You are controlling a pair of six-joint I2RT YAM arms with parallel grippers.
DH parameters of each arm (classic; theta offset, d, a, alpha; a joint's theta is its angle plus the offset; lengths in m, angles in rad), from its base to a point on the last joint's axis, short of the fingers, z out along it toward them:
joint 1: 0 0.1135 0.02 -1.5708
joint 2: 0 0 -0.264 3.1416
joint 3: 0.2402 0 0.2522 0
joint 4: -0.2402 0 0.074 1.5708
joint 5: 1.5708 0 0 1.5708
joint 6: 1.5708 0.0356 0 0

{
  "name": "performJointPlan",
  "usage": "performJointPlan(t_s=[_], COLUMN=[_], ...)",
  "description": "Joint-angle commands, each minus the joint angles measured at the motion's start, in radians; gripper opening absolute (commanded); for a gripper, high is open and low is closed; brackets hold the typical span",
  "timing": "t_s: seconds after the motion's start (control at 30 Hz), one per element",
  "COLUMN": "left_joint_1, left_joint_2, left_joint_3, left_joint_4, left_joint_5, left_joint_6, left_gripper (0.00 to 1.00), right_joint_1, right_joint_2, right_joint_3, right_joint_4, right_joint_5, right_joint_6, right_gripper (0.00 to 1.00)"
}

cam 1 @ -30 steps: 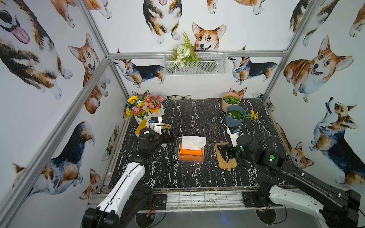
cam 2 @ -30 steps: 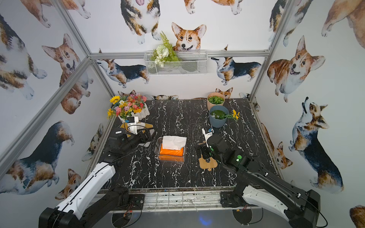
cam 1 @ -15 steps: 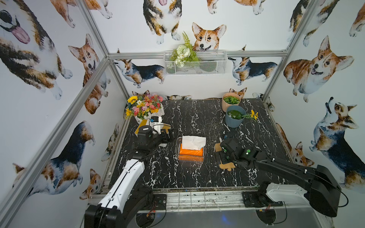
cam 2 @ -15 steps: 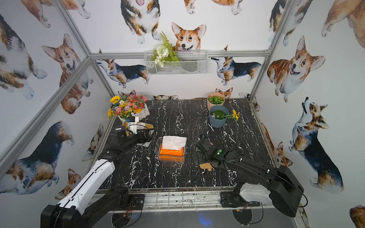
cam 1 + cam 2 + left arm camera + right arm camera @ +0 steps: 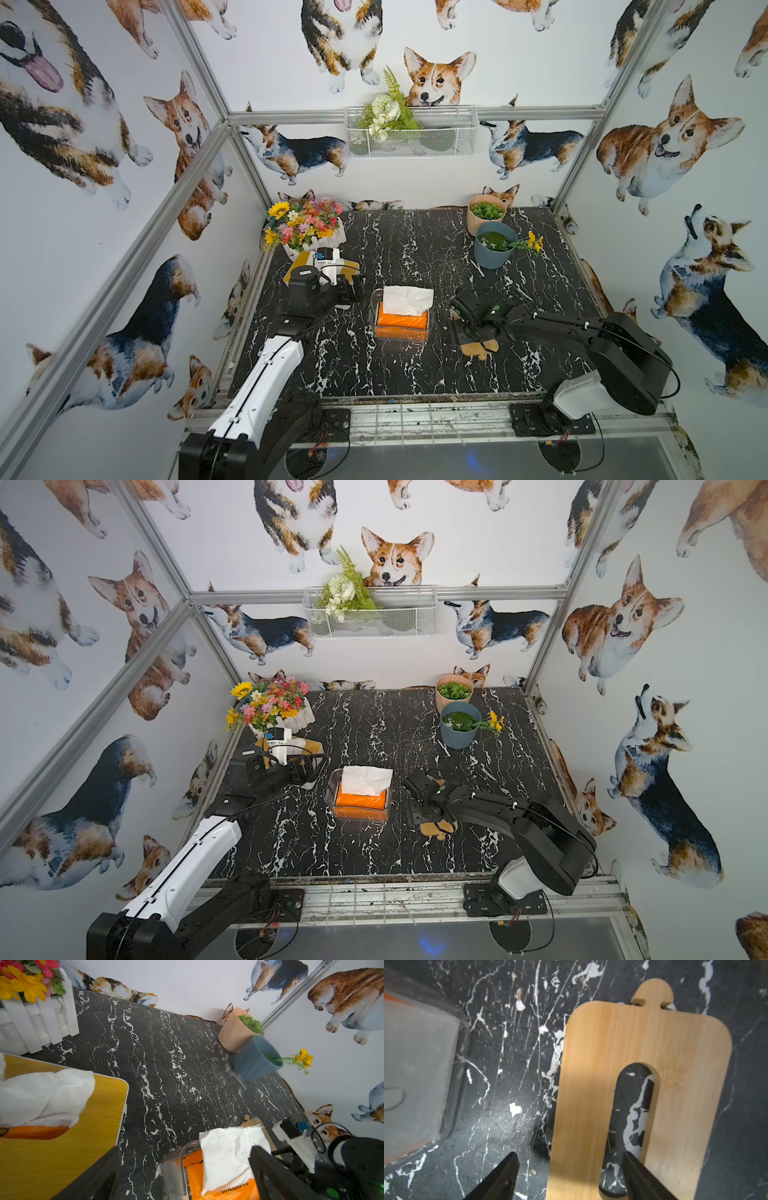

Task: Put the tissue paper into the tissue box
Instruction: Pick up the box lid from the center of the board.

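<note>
1. Box point(image 5: 401, 335): clear, lidless, mid-table point(image 5: 415, 249). The orange pack point(image 5: 401, 321) is already inside.
2. Tissue point(image 5: 407, 300): a white sheet standing up out of the pack and leaning toward the box's far rim.
3. Lid point(image 5: 591, 1084): bamboo, slotted, flat on the table near the box on the right arm's side, not touching it.
4. Right gripper point(image 5: 569, 1155): low over the lid, jaws open and empty. One finger is at the slot. The other is outside the lid's long edge, on the box side, with a gap to the wood.
5. Left gripper point(image 5: 185, 1147): jaws wide and empty, hovering beside the box on the opposite side.
6. Step in hand, by judgement: gripping the lid to cap the box.
7. Handling:
   - Close squarely across the strip between slot and edge.
   - Keep the fingertips at table level, since the lid lies flat and thin.
   - Lift level, because a one-sided grip may let the lid pivot.
   - Lower it with the slot over the tissue so the sheet feeds through uncrushed.
8. Risk: the outer finger may shove the lid sideways before the pinch.
</note>
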Motion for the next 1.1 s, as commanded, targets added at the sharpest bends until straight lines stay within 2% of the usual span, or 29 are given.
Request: performJointPlan(t_s=[0.0,0.33,0.47,0.97,1.07], left_joint_1=[0.005,0.023,0.027,0.04,0.042], left_joint_2=[-0.004,-0.005,-0.003,-0.008,-0.008], left_joint_3=[-0.005,-0.008,-0.008,-0.012,-0.013], left_joint_4=[0.011,0.018,0.017,0.023,0.024], left_joint_5=[0.004,0.014,0.019,0.033,0.035], left_joint_6=[0.01,0.002,0.001,-0.007,-0.009], left_gripper=[1.0,1.0,1.0,1.0,1.0], right_joint_1=[-0.012,-0.014,-0.013,-0.002,0.0], right_joint_2=[0.016,0.077,0.085,0.126,0.13], right_joint_3=[0.012,0.033,0.04,0.055,0.052], right_joint_4=[0.03,0.009,-0.016,-0.096,-0.095], right_joint_5=[-0.01,0.016,0.043,0.108,0.11], right_joint_6=[0.025,0.03,0.044,0.064,0.061], right_gripper=[0.77,0.7,0.64,0.57,0.53])
